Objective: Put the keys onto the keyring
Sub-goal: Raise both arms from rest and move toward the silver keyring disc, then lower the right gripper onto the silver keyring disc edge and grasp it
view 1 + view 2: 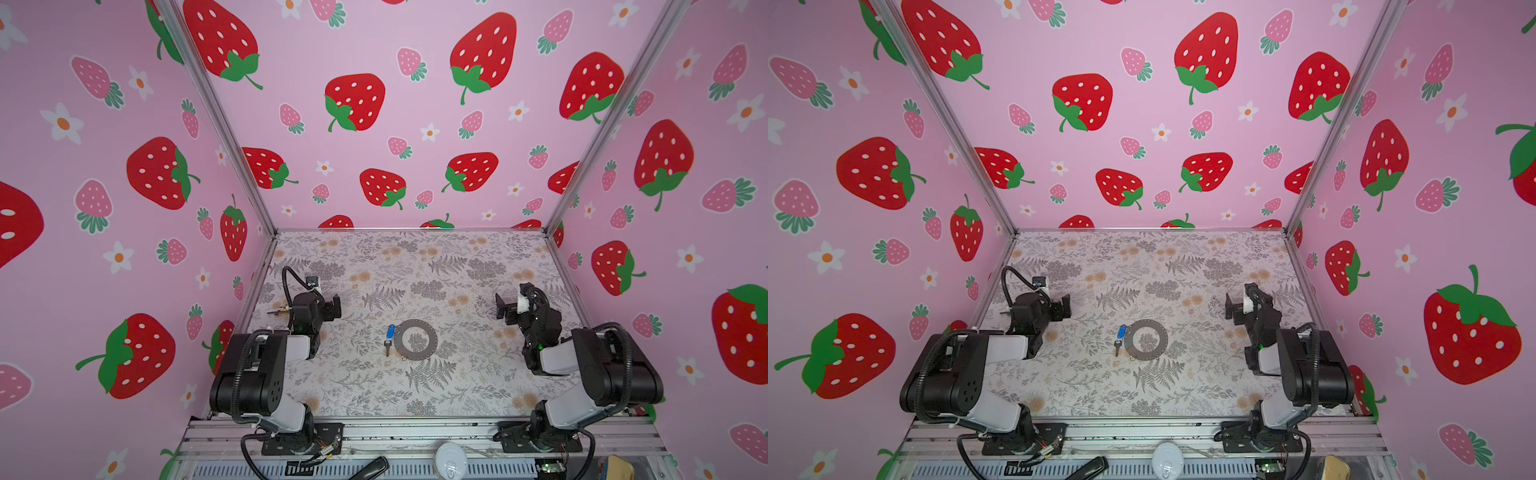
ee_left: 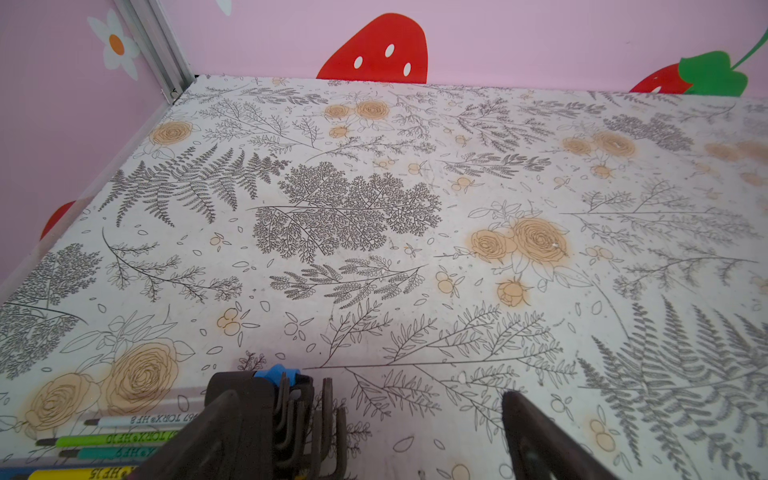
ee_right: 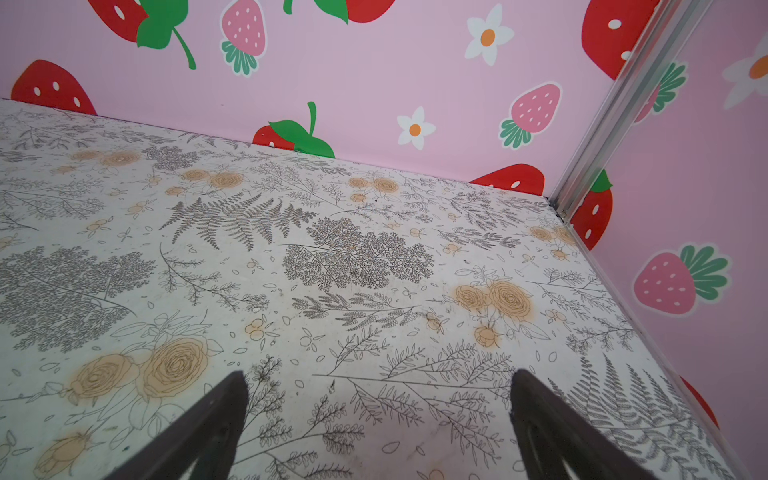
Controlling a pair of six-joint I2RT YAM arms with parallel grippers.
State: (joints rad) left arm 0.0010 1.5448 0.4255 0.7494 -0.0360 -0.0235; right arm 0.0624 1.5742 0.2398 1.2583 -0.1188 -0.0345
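In both top views the keys show as one small key with a blue plastic head (image 1: 390, 332) (image 1: 1121, 332). It lies flat mid-table, right beside the left edge of the keyring (image 1: 433, 338) (image 1: 1163, 339), a large flat grey ring. My left gripper (image 1: 335, 308) (image 1: 1065, 308) (image 2: 368, 395) hovers open, back and left of the key, holding nothing. My right gripper (image 1: 500, 308) (image 1: 1229, 308) (image 3: 378, 374) is open over bare table to the right of the ring. Neither wrist view shows the key or the ring.
A dark holder of thin tools with coloured shafts (image 1: 278, 311) (image 2: 291, 411) lies on the table beside one left finger (image 2: 224, 415). Pink strawberry walls close in the left, back and right sides. A metal rail (image 1: 415, 434) runs along the front.
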